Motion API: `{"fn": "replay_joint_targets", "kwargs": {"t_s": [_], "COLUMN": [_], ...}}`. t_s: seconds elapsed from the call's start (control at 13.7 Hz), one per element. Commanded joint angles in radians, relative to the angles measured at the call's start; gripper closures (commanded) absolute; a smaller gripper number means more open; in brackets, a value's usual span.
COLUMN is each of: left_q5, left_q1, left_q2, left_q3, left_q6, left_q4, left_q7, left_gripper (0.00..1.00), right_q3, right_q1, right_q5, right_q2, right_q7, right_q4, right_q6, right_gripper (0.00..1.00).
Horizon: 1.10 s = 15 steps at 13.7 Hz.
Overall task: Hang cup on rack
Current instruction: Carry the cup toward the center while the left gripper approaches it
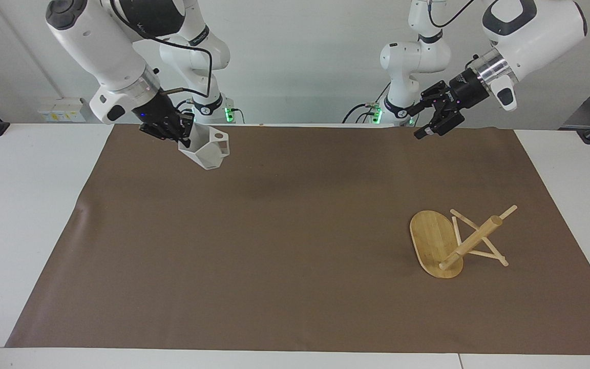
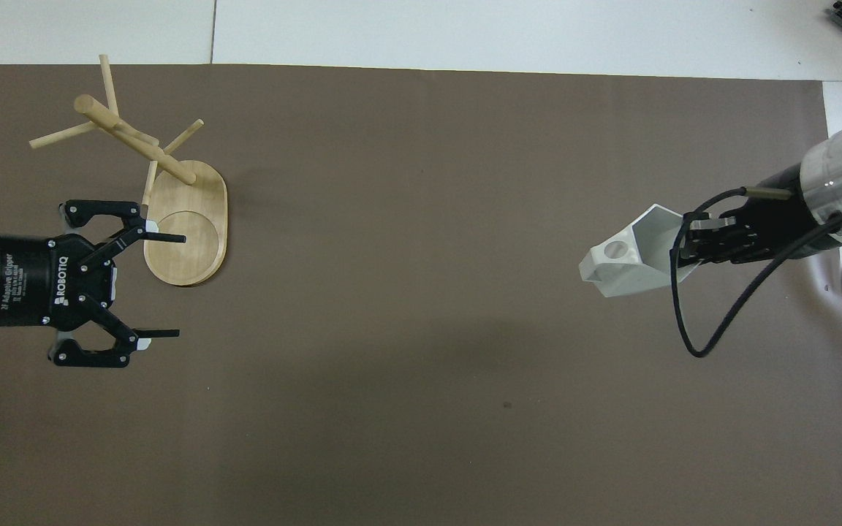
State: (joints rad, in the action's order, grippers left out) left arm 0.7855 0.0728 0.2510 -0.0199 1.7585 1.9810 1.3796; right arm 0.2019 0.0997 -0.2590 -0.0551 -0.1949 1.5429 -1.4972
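A brown mat [image 1: 295,236] covers most of a white table [image 1: 23,215], with two white robot arms reaching in above it. The landmark is a wooden rack [image 1: 454,243], which stands on the mat toward the left arm's end of the table. It has a flat oval base, a thick round post and thin pegs crossing through the post.

The right gripper [image 1: 186,134] is up in the air over the mat, well apart from the rack, toward the right arm's end of the table. Its fingers are clamped on the rim of a white angular cup [image 1: 206,148], which hangs tilted below it, clear of the mat. The cup's blocky handle, with its round hole, points toward the rack's end of the table.

The left gripper [image 1: 430,124] is raised over the mat, at the rack's end of the table. Its fingers are spread wide apart and hold nothing.
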Motion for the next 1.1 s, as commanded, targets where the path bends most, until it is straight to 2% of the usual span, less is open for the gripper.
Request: {"fn": "replay_joint_targets", "kwargs": {"t_s": [0.0, 0.15, 0.22, 0.37, 0.59, 0.8, 1.02], "left_q5": [0.058, 0.116, 0.153, 0.239, 0.242, 0.257, 0.302], "left_q1": [0.028, 0.08, 0.091, 0.097, 0.143, 0.159, 0.159], "left_q2": [0.039, 0.079, 0.067, 0.027, 0.016, -0.027, -0.038], "left_q3": [-0.053, -0.069, -0.068, -0.069, -0.071, -0.071, -0.069], "left_q6": [0.079, 0.165, 0.17, 0.194, 0.243, 0.265, 0.26], "left_q4": [0.065, 0.16, 0.17, 0.17, 0.171, 0.153, 0.137], "left_q7": [0.135, 0.176, 0.176, 0.176, 0.18, 0.179, 0.182], "left_gripper": [0.0, 0.0, 0.0, 0.0, 0.0, 0.0, 0.0], "right_q3": [0.06, 0.106, 0.132, 0.186, 0.243, 0.319, 0.367], "right_q1": [0.014, 0.014, 0.014, 0.014, 0.012, 0.012, 0.008], "right_q5": [-0.063, -0.068, -0.069, -0.109, -0.206, -0.236, -0.319], "right_q2": [0.015, 0.017, 0.017, 0.017, 0.026, 0.029, 0.069], "right_q7": [-0.084, -0.087, -0.087, -0.089, -0.151, -0.202, -0.207], "right_q4": [0.013, 0.014, 0.014, 0.014, 0.033, 0.051, 0.123], "right_q6": [-0.031, -0.032, -0.032, -0.044, -0.122, -0.208, -0.308], "right_gripper": [1.0, 1.0, 1.0, 1.0, 1.0, 1.0, 1.0]}}
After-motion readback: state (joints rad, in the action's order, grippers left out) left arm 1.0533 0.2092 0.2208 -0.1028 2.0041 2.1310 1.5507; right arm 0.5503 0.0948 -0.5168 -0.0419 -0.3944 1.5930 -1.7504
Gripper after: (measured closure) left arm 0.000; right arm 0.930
